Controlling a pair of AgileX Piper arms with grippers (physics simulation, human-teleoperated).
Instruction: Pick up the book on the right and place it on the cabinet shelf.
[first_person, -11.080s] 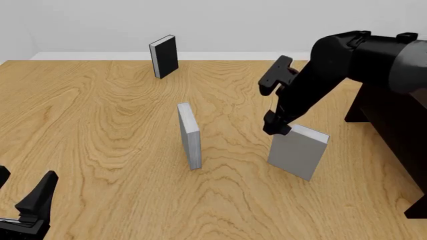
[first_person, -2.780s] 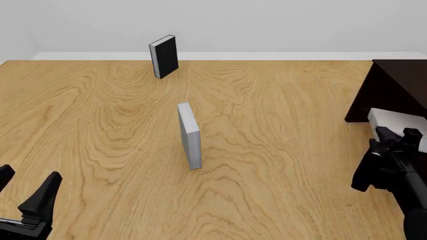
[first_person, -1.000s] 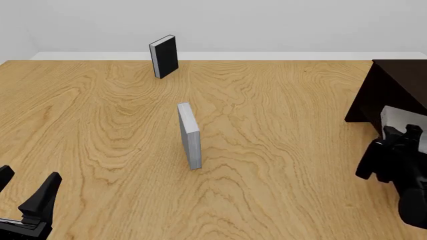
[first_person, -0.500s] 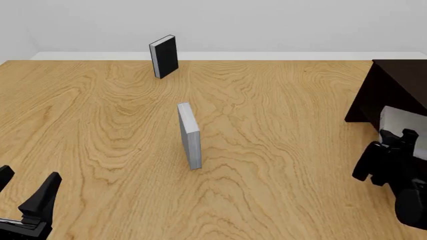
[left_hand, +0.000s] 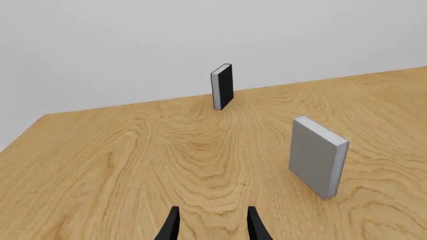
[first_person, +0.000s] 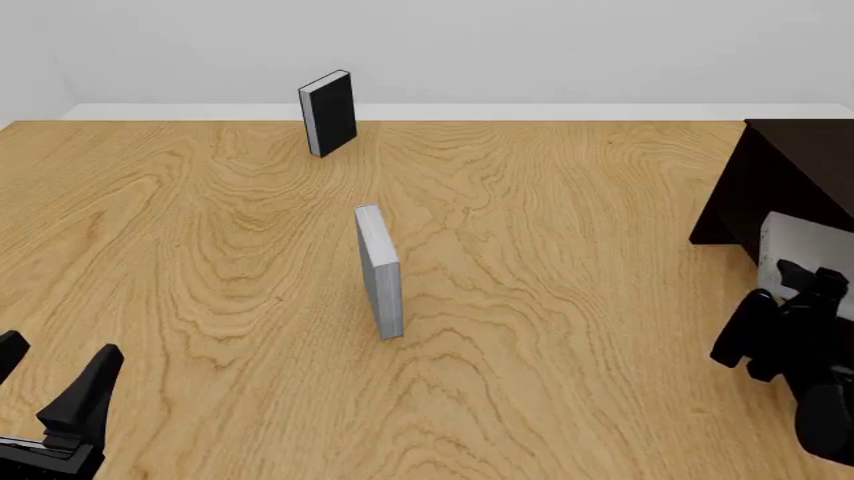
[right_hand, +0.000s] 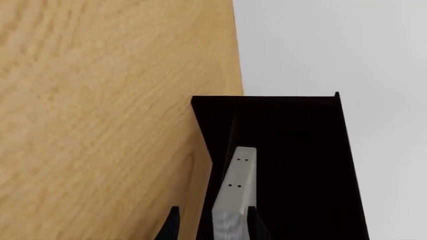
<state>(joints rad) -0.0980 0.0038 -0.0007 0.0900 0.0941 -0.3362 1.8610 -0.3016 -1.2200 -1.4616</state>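
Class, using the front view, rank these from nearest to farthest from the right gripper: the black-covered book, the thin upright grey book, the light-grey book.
1. The light-grey book, by the right gripper, at the cabinet.
2. The thin upright grey book, mid-table.
3. The black-covered book, far left.

Light-grey book (first_person: 801, 242), near-black brown cabinet (first_person: 785, 165), black-covered book (first_person: 330, 112), grey upright book (first_person: 378, 270), wood-grain table (first_person: 200, 250)

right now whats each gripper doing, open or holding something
Left gripper: open, holding nothing.
Right gripper: fingers open around the book, at the cabinet shelf.
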